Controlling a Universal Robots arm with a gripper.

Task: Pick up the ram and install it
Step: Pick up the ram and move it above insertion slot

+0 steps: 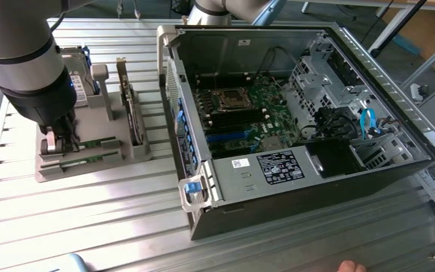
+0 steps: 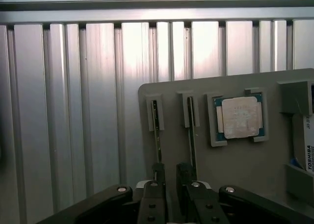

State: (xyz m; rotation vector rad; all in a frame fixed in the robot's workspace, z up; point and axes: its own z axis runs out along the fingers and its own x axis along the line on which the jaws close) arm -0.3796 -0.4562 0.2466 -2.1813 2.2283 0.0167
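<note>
The gripper [image 2: 170, 171] hung low over the near end of a grey holder [image 2: 245, 175]. Its two black fingers [image 2: 158, 174] were drawn close, with a narrow slit of grey holder showing between them and nothing held in that slit.

The ram [image 2: 157, 136] stood on edge in its slot in the holder, just beyond the fingertips. It ran straight away from the tip of one finger, and whether that finger touched its near end could not be told. A second stick [image 2: 192, 136] lay parallel in the next slot, just outside the other finger and likewise reaching away from the gripper. The gap between the fingers lined up with the strip of holder between the two sticks rather than with either one.

Farther off on the second stick's side, a square silver processor [image 2: 240, 117] sat in its own recess. A hard drive [image 2: 308, 145] with a white label stood past it at the holder's edge. Beyond that, in the exterior view, a larger expansion card [image 1: 132, 107] stood upright in the holder.

Well apart from the gripper, towards the exterior view's right, an open computer case [image 1: 240, 170] lay on the ribbed metal table [image 2: 73, 111] with its motherboard [image 1: 255, 107] exposed.
</note>
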